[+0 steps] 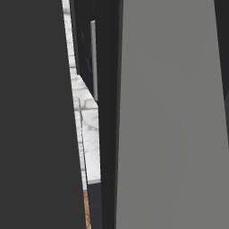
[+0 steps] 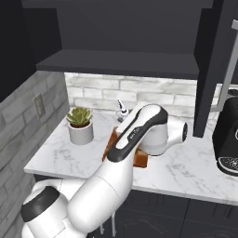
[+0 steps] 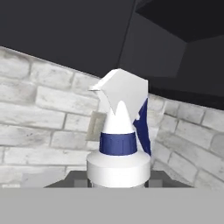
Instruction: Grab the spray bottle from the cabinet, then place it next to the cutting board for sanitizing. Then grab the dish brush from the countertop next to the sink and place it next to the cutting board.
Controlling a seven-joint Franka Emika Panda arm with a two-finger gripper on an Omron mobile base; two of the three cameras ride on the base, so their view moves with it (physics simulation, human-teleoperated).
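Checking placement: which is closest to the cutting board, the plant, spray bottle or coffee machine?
The spray bottle, its white nozzle showing just behind the cutting board; the plant sits left, the coffee machine far right.

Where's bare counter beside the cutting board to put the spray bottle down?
Widest bare countertop: between cutting board and coffee machine. Smaller patch in front of the potted plant, left of the board. Tight between plant and board.

Spray bottle [image 2: 122, 110] upright on countertop [image 2: 60, 153], behind cutting board [image 2: 113, 139], beside potted succulent [image 2: 80, 124].
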